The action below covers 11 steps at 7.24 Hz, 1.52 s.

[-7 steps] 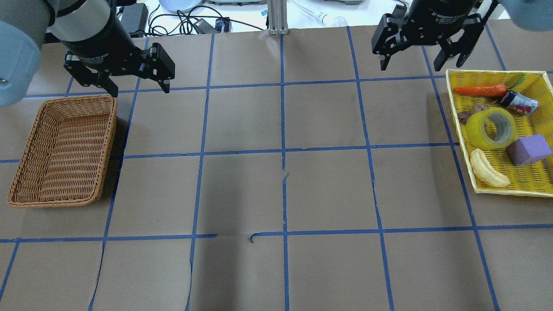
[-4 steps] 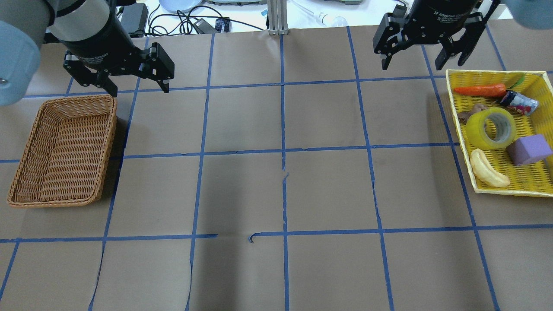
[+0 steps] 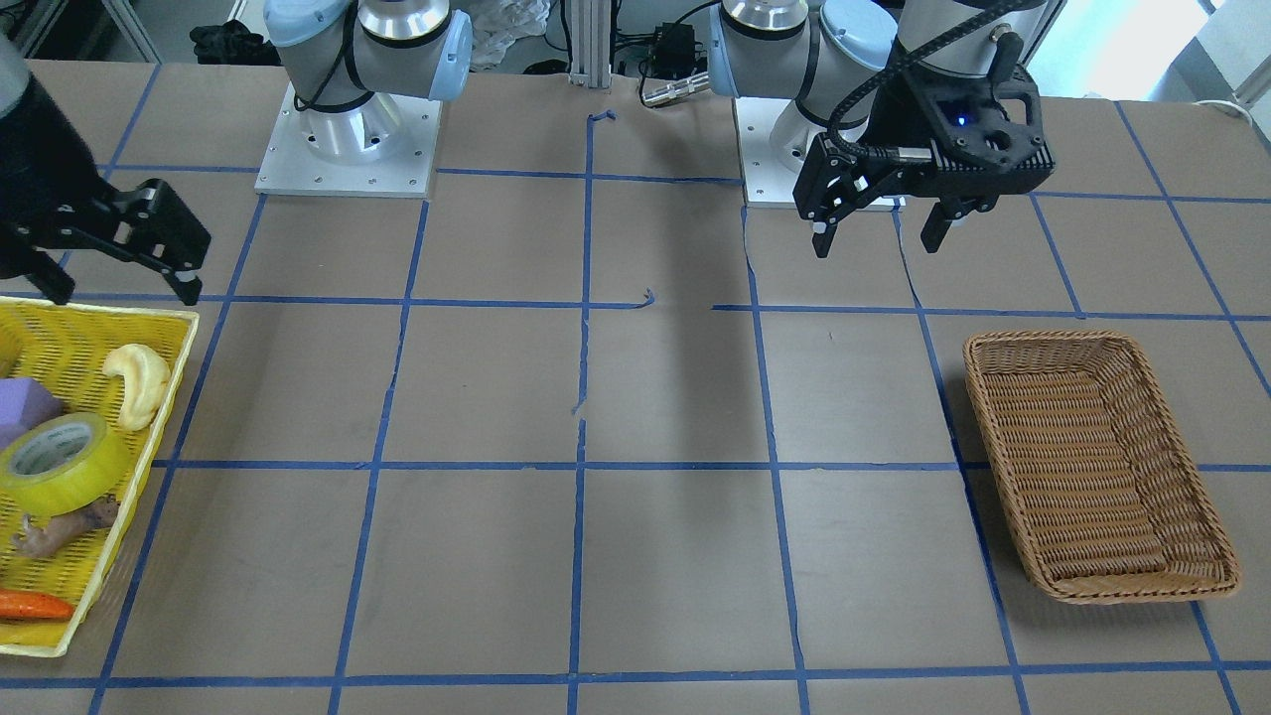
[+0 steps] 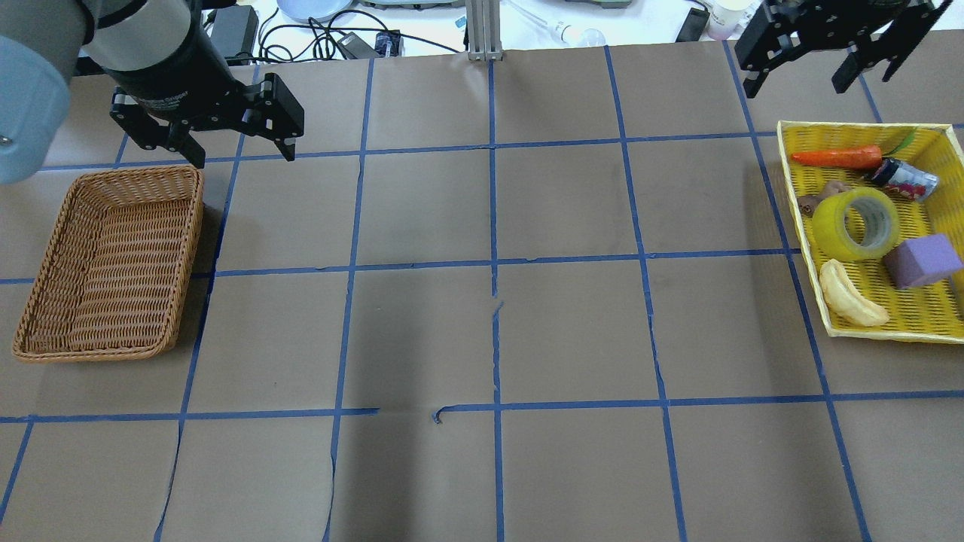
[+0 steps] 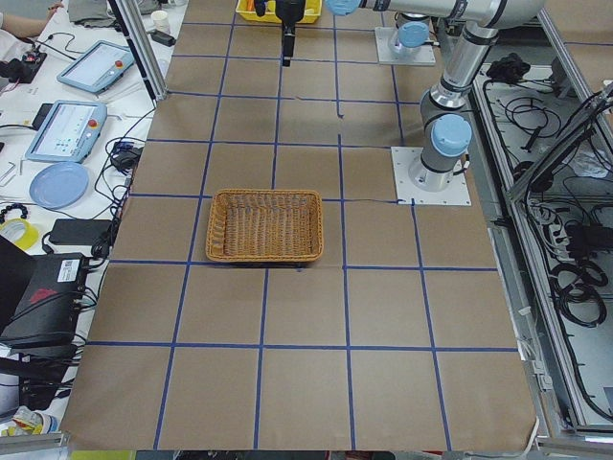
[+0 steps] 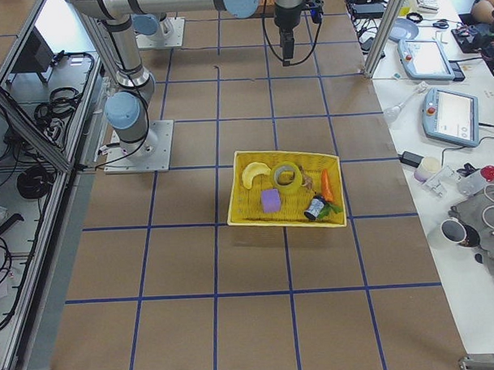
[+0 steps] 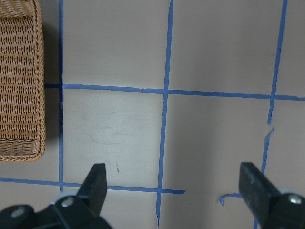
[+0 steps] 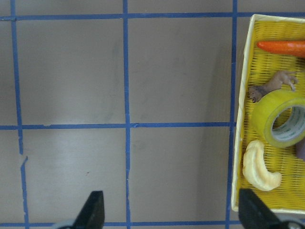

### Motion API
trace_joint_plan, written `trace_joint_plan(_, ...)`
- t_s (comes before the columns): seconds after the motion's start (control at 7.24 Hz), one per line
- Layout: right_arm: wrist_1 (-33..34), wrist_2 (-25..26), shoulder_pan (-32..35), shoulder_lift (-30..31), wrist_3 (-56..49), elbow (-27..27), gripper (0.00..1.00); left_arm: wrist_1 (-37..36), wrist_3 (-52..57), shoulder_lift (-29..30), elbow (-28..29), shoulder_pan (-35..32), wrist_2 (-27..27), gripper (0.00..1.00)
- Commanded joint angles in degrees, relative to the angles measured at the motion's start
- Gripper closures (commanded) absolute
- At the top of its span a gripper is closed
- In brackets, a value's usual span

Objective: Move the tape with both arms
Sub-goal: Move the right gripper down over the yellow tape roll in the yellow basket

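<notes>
Stock as I read it from my screens:

- Tape point(image 4: 856, 223): lying in the yellow basket point(image 4: 858, 126) at the counter's right edge, nothing gripping it. It sits between a small brown figure point(image 4: 821, 194) and a purple block point(image 4: 922, 260), with a banana toy point(image 4: 849, 303) just beside it.
- Also in that basket: carrot point(image 4: 836, 156) and can point(image 4: 904, 179).
- Wicker basket point(image 4: 113, 263): by the left edge.
- Right gripper point(image 4: 794, 90): fingers spread wide and holding nothing, near the far edge off the yellow basket's corner, apart from the tape.
- Left gripper point(image 4: 245, 158): fingers spread and holding nothing, just past the wicker basket's far corner.
</notes>
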<state>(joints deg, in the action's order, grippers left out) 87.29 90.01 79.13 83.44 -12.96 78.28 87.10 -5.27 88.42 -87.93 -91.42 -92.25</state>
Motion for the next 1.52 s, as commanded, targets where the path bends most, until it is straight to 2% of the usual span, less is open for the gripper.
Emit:
trace_joint_plan(0.0, 0.0, -0.3, -9.4, -2.8, -7.1, 0.6, 0.00, -0.2, -0.2, 0.1, -0.1, -0.2, -0.2, 0.00)
trace_joint_plan(0.14, 0.4, -0.3, -13.9, -3.6, -7.0, 0.8, 0.00, -0.5, 0.0, 0.0, 0.0, 0.0, -0.2, 0.00)
trace_joint_plan(0.28, 0.8, -0.3, -15.3, -6.7, -7.3, 1.4, 0.00, -0.5, 0.0, 0.1, -0.3, -0.1, -0.2, 0.00)
trace_joint_plan(0.55, 8.4, -1.7, -16.7, -13.8, -7.6, 4.8, 0.00, -0.4, 0.1, -0.2, -0.3, 0.1, -0.3, 0.00)
trace_joint_plan(0.83, 25.6, -1.9, -20.3, -14.1, -22.5, 16.2, 0.00, -0.4, 0.0, 0.0, -0.7, 0.1, -0.4, 0.00)
trace_joint_plan(0.97, 33.3, -3.9, -22.3, -14.1, -24.7, 22.0, 0.00, -0.2, -0.1, 0.2, -0.9, 0.0, -2.6, 0.00)
trace_joint_plan(1.11, 35.3, -8.0, -23.1, -14.1, -24.9, 25.0, 0.01, -0.3, -0.4, -0.5, 0.3, 0.1, -5.8, 0.00)
trace_joint_plan(1.24, 35.3, -9.0, -23.1, -14.1, -24.8, 25.8, 0.07, 0.2, -0.6, -0.9, -0.1, 0.0, -5.8, 0.00)
trace_joint_plan(1.38, 35.3, -8.9, -23.1, -14.2, -25.1, 25.8, 0.18, 0.2, -0.8, -0.9, 0.3, -0.1, -5.1, 0.00)
